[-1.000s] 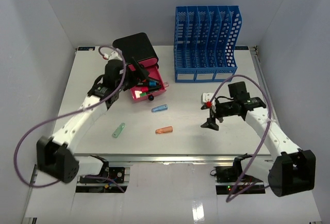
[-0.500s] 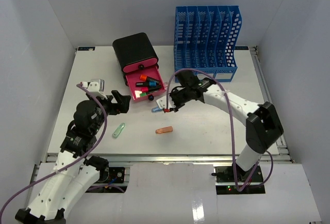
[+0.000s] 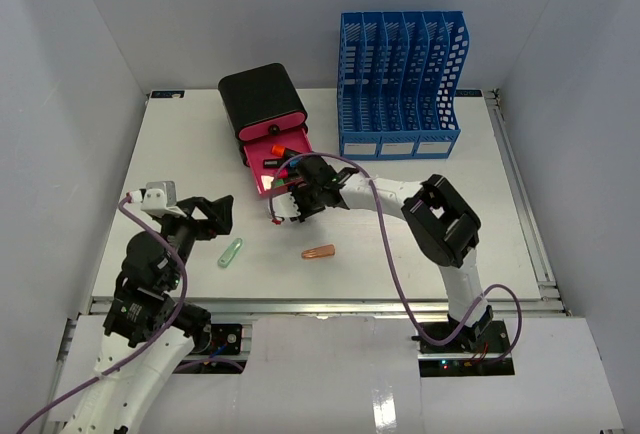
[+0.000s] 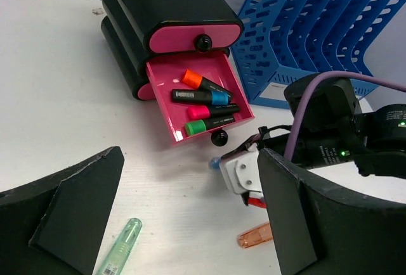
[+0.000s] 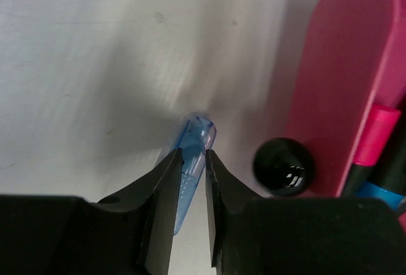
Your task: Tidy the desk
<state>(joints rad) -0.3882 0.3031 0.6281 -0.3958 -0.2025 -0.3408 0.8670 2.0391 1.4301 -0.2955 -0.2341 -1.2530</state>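
On the white desk (image 3: 420, 224), my right gripper (image 3: 283, 209) is shut on a translucent blue pen (image 5: 193, 143). It holds the pen low over the tabletop, just in front of the black knob (image 5: 282, 166) of the open pink drawer (image 4: 166, 88). The wrist hides most of the pen from above; only its blue tip (image 4: 216, 162) shows in the left wrist view. Several markers lie in the drawer. A green pen (image 3: 231, 252) and an orange pen (image 3: 319, 251) lie loose on the desk. My left gripper (image 3: 205, 216) hangs open and empty at the near left, above the green pen (image 4: 120, 246).
The black drawer box (image 3: 262, 97) stands at the back, left of centre. The blue slotted file rack (image 3: 400, 84) stands at the back right. The right arm stretches across the middle of the desk. The orange pen (image 4: 255, 235) lies just nearer than the right wrist.
The right arm swung from the right side over to the blue pen, shut on it and shifted it left toward the drawer. The left arm pulled back from the drawer to the near left, still open.
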